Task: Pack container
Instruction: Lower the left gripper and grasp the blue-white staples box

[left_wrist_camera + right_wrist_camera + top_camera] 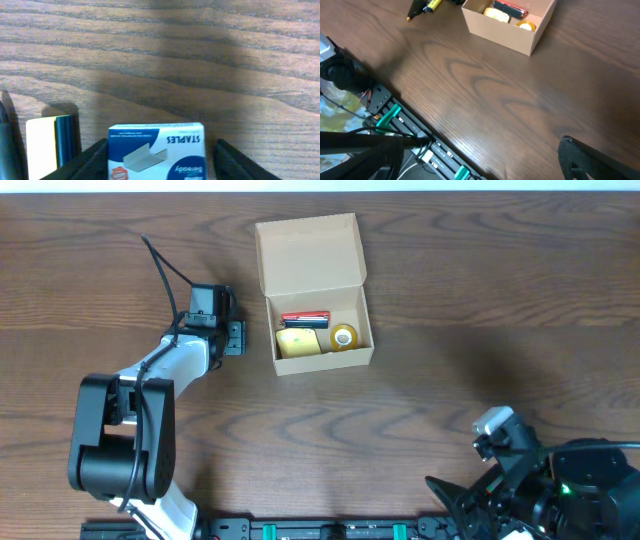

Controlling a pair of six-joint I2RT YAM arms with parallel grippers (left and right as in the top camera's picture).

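Note:
The container (pixel 318 358) is a tan cardboard box with its flap lid (pixel 307 252) open to the far side. It holds a red and black item (pixel 305 318), a yellow block (pixel 298 341) and a yellow tape roll (pixel 344 337). It also shows in the right wrist view (pixel 505 36). My left gripper (pixel 226 332) is low over the table just left of the container. In the left wrist view its open fingers (pixel 161 144) straddle a blue and white staples box (pixel 156 152). The left finger is at the box's side, with a gap at the right finger. My right gripper (pixel 455 498) is open and empty near the front edge (pixel 485 145).
A white pad with a blue edge (pixel 47 147) lies just left of the staples box, and a dark pen-like object (pixel 4 135) sits at the frame's left edge. The arm mounting rail (pixel 420 145) runs along the table's front edge.

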